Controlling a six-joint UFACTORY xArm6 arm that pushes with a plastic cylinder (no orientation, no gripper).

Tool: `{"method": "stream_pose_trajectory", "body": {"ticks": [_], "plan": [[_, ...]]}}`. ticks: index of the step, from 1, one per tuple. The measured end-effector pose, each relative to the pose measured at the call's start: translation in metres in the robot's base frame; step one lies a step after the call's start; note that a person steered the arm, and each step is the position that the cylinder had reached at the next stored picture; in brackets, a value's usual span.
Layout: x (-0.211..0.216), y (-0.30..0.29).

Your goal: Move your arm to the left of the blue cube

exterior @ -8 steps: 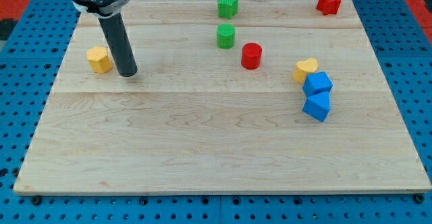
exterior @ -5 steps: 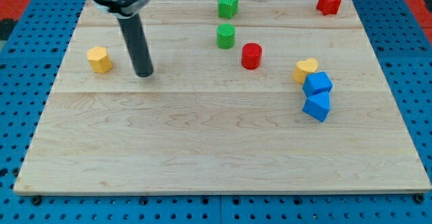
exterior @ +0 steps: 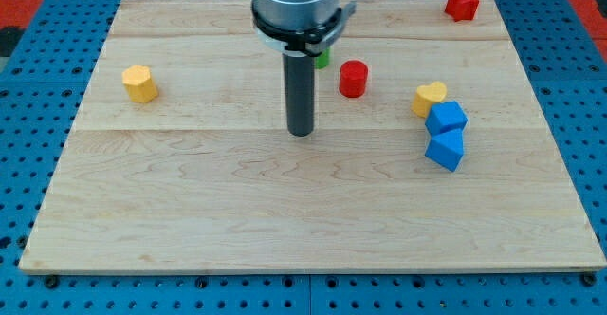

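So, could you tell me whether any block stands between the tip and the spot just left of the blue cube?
Nothing visible does. My tip is on bare board, well to the view's left of the blue cube. The red cylinder and the yellow heart both lie nearer the view's top than the straight line across.

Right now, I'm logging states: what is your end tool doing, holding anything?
My tip: a bare rod, holds nothing, touches no block, at the view's left of the blue cube.
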State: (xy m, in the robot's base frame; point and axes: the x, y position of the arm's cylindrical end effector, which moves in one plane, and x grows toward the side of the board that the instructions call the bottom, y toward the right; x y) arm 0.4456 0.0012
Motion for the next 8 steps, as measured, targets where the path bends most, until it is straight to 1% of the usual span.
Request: {"method": "stream_pose_trajectory", "body": {"ticks": [2,6,8], "plan": [[0.001,0.029],[0.008,0.109],[0.01,0.137]]}}
